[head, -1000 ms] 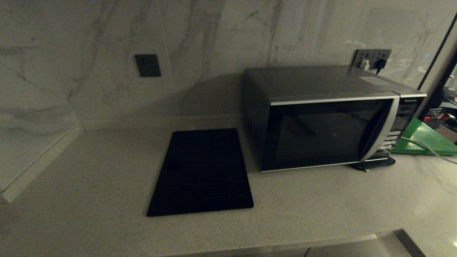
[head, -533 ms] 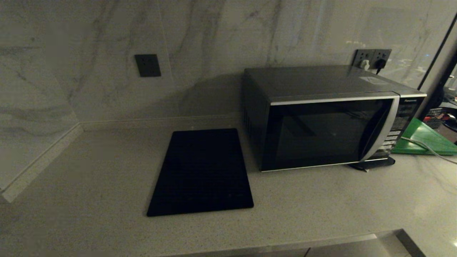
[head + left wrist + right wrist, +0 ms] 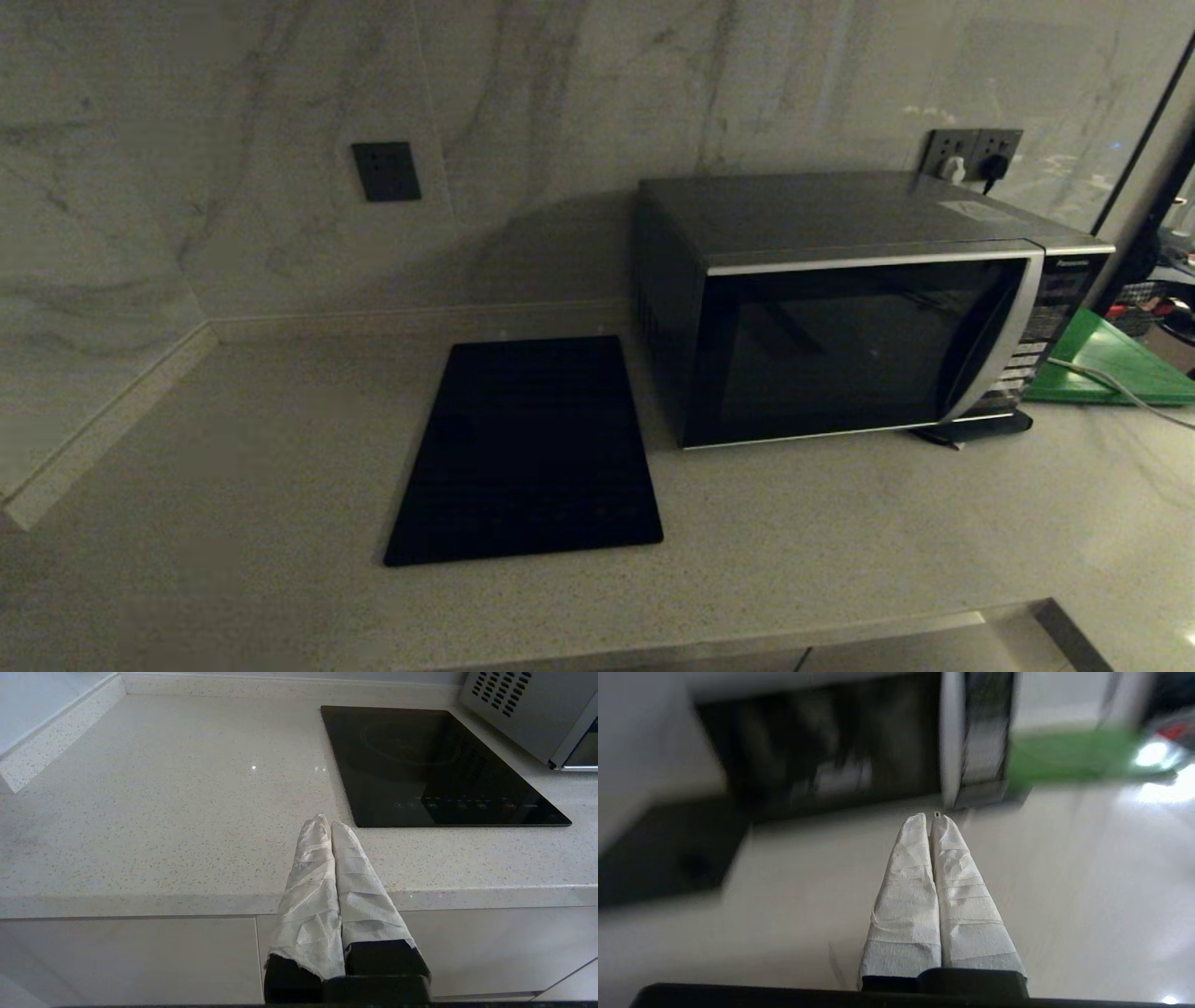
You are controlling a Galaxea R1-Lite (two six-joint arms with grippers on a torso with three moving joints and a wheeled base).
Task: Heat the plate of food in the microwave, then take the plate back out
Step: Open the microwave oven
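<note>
The silver-grey microwave point(image 3: 854, 308) stands at the back right of the counter with its dark glass door closed; it shows too in the right wrist view point(image 3: 840, 746). The plate of food is out of view. My left gripper point(image 3: 327, 822) hangs shut and empty over the counter's front edge, short of the black cooktop. My right gripper point(image 3: 931, 819) is shut and empty above the counter, pointing at the microwave's lower right corner near the handle strip point(image 3: 951, 737). Neither arm appears in the head view.
A flat black cooktop panel point(image 3: 527, 448) lies left of the microwave. A green board point(image 3: 1111, 364) with a white cable across it sits to the microwave's right. Wall sockets point(image 3: 971, 154) are behind the microwave. A marble wall borders the counter's left and back.
</note>
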